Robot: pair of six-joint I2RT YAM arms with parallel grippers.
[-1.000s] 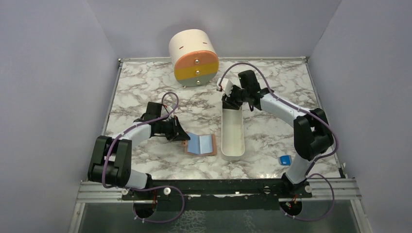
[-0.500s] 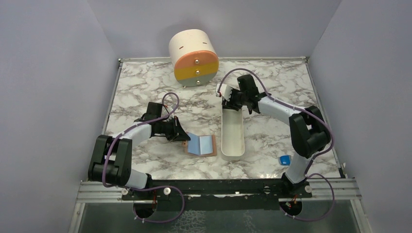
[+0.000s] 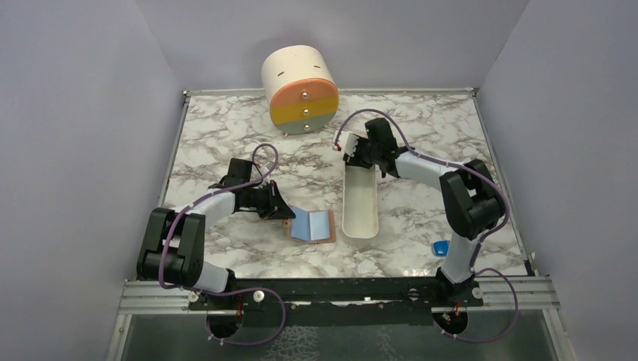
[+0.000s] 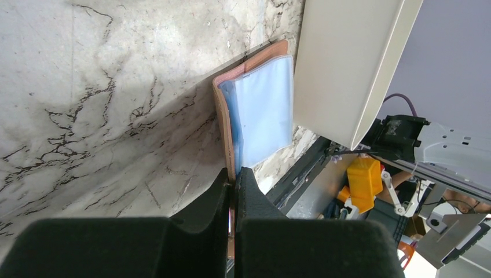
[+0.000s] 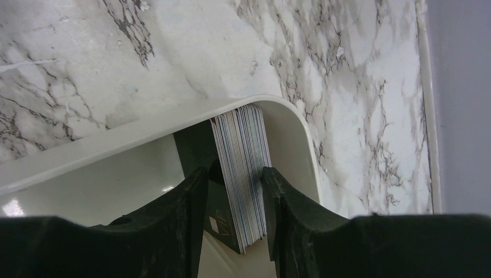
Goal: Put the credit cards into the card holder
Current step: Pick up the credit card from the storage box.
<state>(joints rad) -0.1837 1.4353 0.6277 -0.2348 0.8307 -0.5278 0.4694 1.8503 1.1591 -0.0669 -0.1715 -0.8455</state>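
Observation:
The card holder lies open on the marble with its light-blue inner faces up and a tan rim. My left gripper is shut on its left edge. In the left wrist view the gripper pinches the tan rim of the card holder. The credit cards stand on edge as a stack in the far end of the white tray. A black card leans off the stack's left side. My right gripper straddles the stack, open. Its right finger is against the stack and its left finger is by the leaning card.
The long white tray lies just right of the card holder. A cream drum with orange, yellow and grey drawer fronts stands at the back. A small blue block lies near the right arm's base. Lilac walls enclose the table.
My right gripper has sunk lower into the tray's far end and its jaws have narrowed slightly around the stack. The right elbow swung inward. The left arm has not moved.

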